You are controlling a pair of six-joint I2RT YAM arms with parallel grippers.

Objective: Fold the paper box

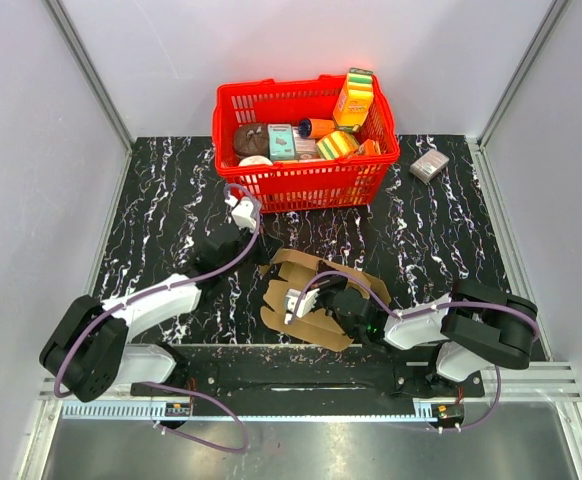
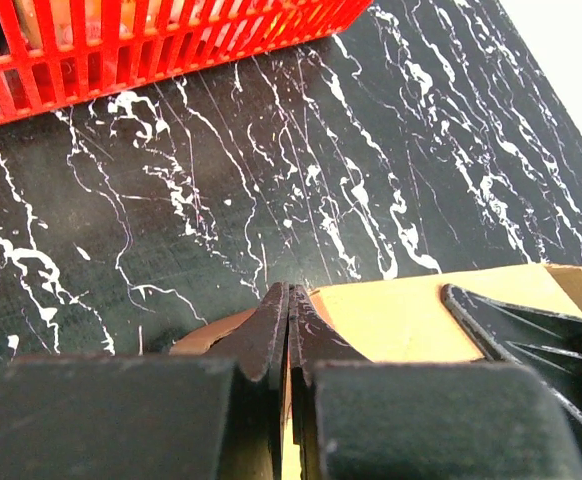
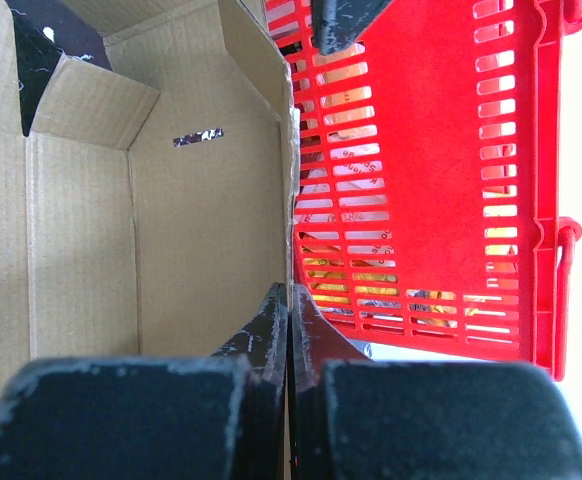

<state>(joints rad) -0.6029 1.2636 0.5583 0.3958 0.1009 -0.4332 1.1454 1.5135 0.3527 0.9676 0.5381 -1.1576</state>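
Observation:
The paper box [image 1: 316, 300] is a brown cardboard sheet, partly raised into an open shape, lying on the black marbled table near the arms. My left gripper [image 2: 289, 290] is shut, pinching a thin edge of the paper box [image 2: 411, 320] at its left side [image 1: 268, 264]. From the right, my right gripper [image 3: 289, 290] is shut on the edge of an upright wall of the paper box [image 3: 171, 220], reaching over the sheet [image 1: 311, 300]. A dark finger [image 2: 531, 335] of the right gripper shows over the cardboard in the left wrist view.
A red plastic basket [image 1: 306, 180] with several colourful packages stands at the back centre, close behind the box; it also shows as the red basket [image 2: 121, 40] and red basket [image 3: 421, 150]. A small grey-pink box [image 1: 429, 166] lies to its right. White walls enclose the table.

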